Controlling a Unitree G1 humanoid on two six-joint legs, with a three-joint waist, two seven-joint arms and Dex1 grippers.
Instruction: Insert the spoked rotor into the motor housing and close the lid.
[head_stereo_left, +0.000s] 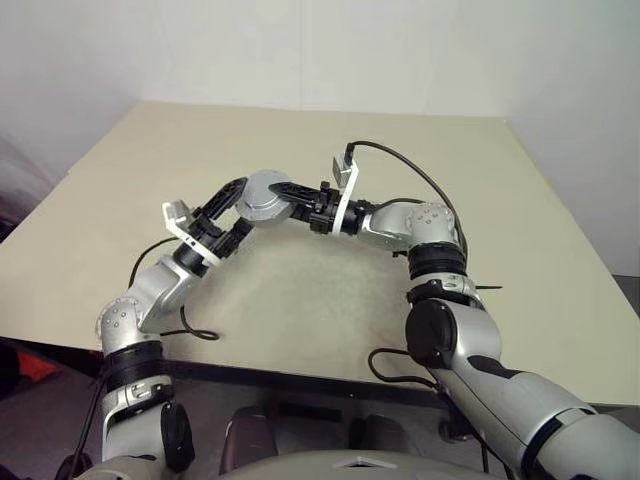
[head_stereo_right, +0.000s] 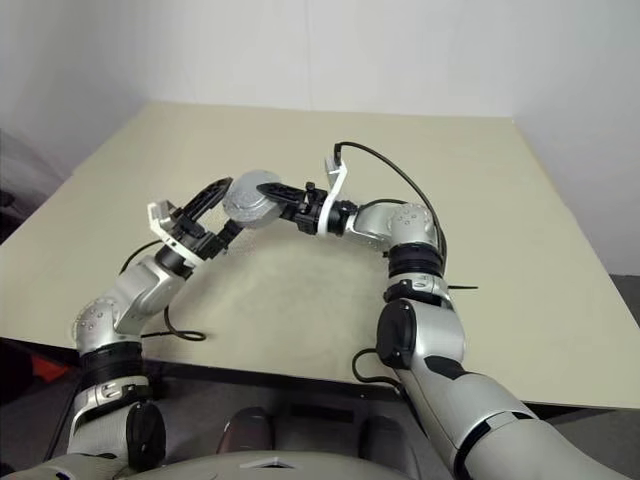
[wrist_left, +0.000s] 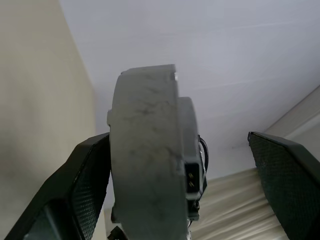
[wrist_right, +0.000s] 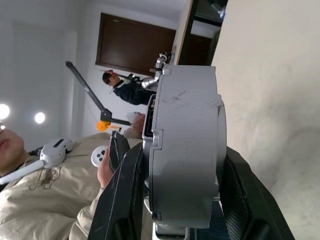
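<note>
The motor housing (head_stereo_left: 262, 197), a round silver disc-shaped casing, hangs above the table between my two grippers. My right gripper (head_stereo_left: 280, 198) is shut on it, one black finger (wrist_right: 125, 195) on each flat face of the housing (wrist_right: 182, 115). My left gripper (head_stereo_left: 242, 207) stands open around the housing's other side. In the left wrist view the housing (wrist_left: 145, 165) lies close against one finger (wrist_left: 85, 190), and the other finger (wrist_left: 290, 180) stands well apart. The spoked rotor is out of view. I cannot tell a lid apart from the casing.
The cream table (head_stereo_left: 500, 220) stretches ahead, with black cables (head_stereo_left: 190, 330) near its front edge. In the right wrist view a person in a beige top (wrist_right: 45, 200) holds a white controller, and another person (wrist_right: 122, 90) stands farther back.
</note>
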